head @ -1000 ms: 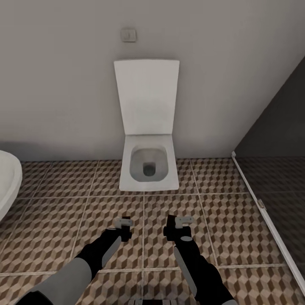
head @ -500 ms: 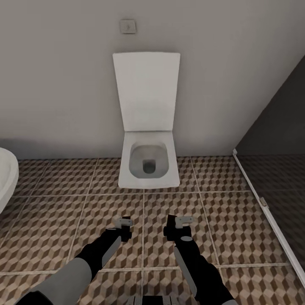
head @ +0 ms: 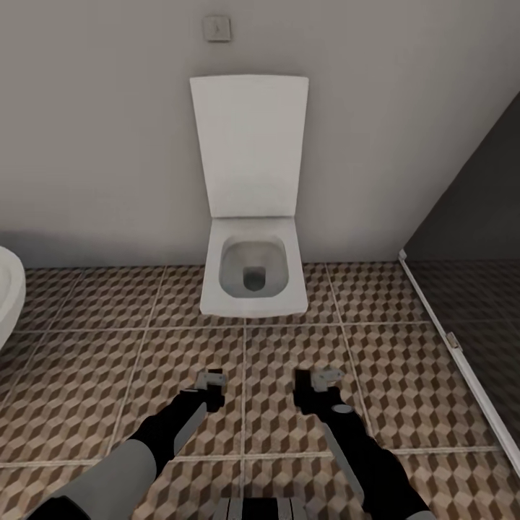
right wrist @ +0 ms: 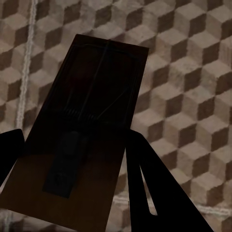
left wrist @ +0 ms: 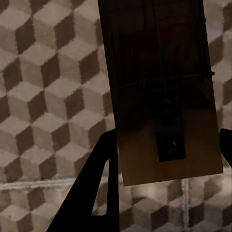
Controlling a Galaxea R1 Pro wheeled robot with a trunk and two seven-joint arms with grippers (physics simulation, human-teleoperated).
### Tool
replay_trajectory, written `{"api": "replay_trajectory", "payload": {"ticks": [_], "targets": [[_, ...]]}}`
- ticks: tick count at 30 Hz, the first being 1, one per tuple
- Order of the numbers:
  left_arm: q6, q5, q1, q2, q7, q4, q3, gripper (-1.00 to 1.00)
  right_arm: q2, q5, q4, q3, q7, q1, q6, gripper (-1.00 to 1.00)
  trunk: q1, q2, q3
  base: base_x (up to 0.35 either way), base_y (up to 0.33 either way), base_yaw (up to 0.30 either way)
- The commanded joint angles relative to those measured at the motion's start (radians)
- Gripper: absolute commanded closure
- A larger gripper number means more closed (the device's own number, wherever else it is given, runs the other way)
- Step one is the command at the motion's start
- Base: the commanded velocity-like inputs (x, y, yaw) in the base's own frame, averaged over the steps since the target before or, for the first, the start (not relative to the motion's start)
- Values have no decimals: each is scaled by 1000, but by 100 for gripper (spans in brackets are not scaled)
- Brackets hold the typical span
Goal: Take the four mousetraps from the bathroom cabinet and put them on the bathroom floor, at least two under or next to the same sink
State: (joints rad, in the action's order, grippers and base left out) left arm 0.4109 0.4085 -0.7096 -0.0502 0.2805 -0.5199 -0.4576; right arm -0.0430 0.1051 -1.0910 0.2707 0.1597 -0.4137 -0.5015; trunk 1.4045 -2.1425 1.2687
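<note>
Each hand carries one of the mousetraps, a flat brown wooden board with dark metal parts. My left gripper [head: 211,390] [left wrist: 166,140] is shut on one mousetrap [left wrist: 159,96], held above the bathroom floor [head: 108,361] of cube-pattern tiles. A second mousetrap [right wrist: 87,125] is clamped in my right gripper [head: 318,390] [right wrist: 72,140], also over the tiles [right wrist: 193,72]. Both hands hang low in front of me, side by side. The cabinet is out of view.
A white toilet [head: 253,278] with its lid up stands against the grey wall straight ahead, a flush plate [head: 217,29] above it. A rounded white fixture's edge [head: 7,296] shows at the far left. A dark glass shower screen [head: 462,347] runs along the right.
The whole view has shifted: the toilet looms a little larger and the white fixture has slid further left. My right gripper has moved slightly right; both still hold their traps.
</note>
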Motion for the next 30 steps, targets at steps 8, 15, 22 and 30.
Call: {"api": "replay_trajectory", "payload": {"ticks": [8,15,22,30], "targets": [[4,9,-1,0,9,-2,-7,100,11,15,3,4,-22,0,-1,100,31,-57,26,0,0,0],[4,9,-1,0,9,-2,-7,100,9,15,5,8,-23,0,0,100,57,-106,48,0,0,0],[5,9,-1,0,9,-1,-7,100,8,15,7,59,-23,0,1,100,84,-155,70,0,0,0],[5,8,-1,0,8,0,-7,100,8,15,7,65,-23,0,1,100,115,-211,95,0,0,0]]}}
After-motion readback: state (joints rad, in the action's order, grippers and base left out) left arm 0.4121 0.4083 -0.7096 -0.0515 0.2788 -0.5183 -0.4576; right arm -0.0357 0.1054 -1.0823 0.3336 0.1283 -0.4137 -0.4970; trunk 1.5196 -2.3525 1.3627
